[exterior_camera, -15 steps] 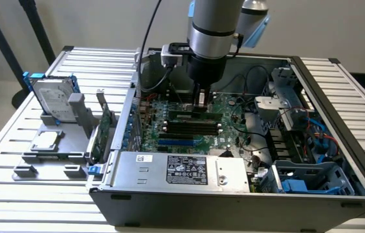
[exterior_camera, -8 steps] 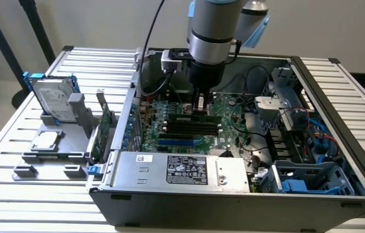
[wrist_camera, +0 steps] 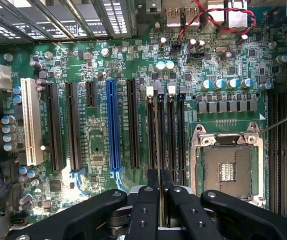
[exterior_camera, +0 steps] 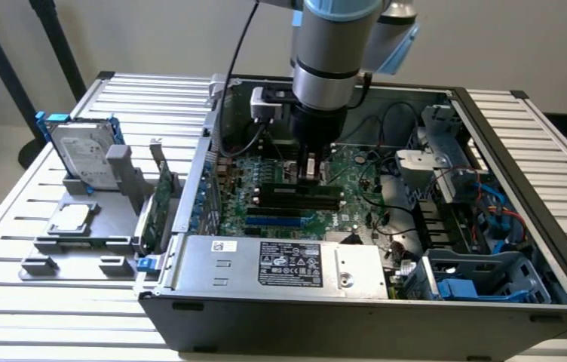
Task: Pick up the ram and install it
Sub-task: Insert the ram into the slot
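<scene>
My gripper (exterior_camera: 310,175) reaches straight down into the open computer case (exterior_camera: 525,188), over the motherboard (exterior_camera: 359,170). Its fingers are shut on the top edge of the ram (exterior_camera: 286,188), a long dark-green stick standing upright along the black memory slots (exterior_camera: 294,202). In the wrist view the gripper (wrist_camera: 159,175) has its two black fingers pressed nearly together, in line with the row of memory slots (wrist_camera: 171,135) between the blue slot (wrist_camera: 112,125) and the processor socket (wrist_camera: 228,167). From that view the ram is edge-on and hard to tell apart from the slot beneath it.
A grey power supply (exterior_camera: 283,264) lies along the case's near side. A blue drive cage (exterior_camera: 485,279) and cables (exterior_camera: 485,204) fill the exterior view's right. Outside the case, on the left, a grey holder (exterior_camera: 78,241) carries a hard drive (exterior_camera: 87,151) and a tall green expansion card (exterior_camera: 163,200).
</scene>
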Robot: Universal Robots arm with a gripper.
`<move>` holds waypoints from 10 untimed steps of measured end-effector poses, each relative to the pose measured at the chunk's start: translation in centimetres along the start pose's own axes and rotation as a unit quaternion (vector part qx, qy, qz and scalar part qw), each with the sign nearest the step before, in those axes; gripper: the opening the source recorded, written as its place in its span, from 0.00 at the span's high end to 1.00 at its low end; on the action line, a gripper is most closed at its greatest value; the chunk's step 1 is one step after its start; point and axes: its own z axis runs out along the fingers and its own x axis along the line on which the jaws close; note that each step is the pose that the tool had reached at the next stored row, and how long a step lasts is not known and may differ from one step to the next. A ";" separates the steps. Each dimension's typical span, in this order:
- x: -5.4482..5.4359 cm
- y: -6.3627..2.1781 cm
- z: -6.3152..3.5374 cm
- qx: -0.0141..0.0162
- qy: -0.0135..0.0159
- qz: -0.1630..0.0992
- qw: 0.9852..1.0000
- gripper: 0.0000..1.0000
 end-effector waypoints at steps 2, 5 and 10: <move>0.0 -0.01 0.12 0.000 0.000 0.000 1.000 0.86; 0.0 -0.01 0.21 0.000 0.000 -0.001 1.000 0.86; 0.0 0.00 0.31 0.000 0.000 -0.002 1.000 0.86</move>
